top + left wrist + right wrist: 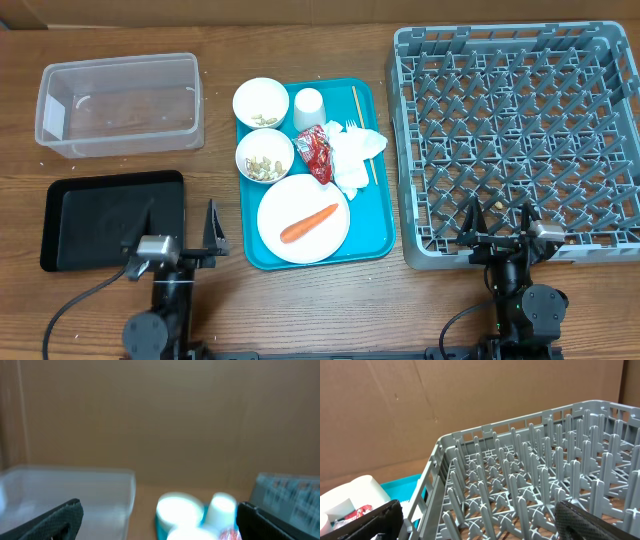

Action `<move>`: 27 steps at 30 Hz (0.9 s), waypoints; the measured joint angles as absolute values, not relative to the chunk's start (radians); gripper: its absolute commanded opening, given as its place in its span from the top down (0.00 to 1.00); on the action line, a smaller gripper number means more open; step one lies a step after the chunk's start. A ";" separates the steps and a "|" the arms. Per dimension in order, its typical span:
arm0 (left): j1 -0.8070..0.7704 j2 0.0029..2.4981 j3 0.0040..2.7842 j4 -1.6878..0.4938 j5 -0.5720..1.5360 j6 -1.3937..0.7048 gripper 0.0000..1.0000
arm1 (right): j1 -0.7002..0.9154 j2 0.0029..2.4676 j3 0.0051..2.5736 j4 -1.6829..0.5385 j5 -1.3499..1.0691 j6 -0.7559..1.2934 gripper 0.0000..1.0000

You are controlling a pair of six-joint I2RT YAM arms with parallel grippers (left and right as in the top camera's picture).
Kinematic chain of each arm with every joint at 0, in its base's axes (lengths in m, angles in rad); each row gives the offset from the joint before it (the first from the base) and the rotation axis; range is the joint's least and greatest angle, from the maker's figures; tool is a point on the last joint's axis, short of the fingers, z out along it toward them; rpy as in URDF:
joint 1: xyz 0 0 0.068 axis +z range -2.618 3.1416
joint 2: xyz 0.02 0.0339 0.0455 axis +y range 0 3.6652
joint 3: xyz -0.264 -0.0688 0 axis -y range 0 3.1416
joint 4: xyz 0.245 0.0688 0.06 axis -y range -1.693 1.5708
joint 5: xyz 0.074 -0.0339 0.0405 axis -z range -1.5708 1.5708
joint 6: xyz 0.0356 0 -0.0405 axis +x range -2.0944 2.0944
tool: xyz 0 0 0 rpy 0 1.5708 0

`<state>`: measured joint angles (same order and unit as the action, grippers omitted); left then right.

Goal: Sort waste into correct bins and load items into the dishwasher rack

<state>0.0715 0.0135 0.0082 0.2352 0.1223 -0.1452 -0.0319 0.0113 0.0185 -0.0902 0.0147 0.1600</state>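
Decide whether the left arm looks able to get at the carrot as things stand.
Probably yes. The carrot lies bare on top of the plate at the near end of the teal tray, not far from the left tool, which is open, and nothing stands between them.

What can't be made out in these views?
Left wrist: bowls, cup and wrapper are blurred; the bottom edge cuts them off.
Right wrist: the rack runs past the right edge; the plate and carrot are out of frame.
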 measured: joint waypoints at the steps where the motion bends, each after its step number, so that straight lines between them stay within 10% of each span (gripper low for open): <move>1: 0.072 0.013 0.008 0.274 0.129 -0.147 0.00 | -0.032 0.011 0.019 -0.091 0.014 0.161 0.00; 7: 0.072 0.013 0.025 0.411 0.162 -0.151 0.00 | -0.032 0.011 0.019 -0.090 0.015 0.160 0.00; 27: 0.072 0.175 0.491 -0.136 0.373 0.091 0.00 | -0.032 0.011 0.019 -0.090 0.015 0.160 0.00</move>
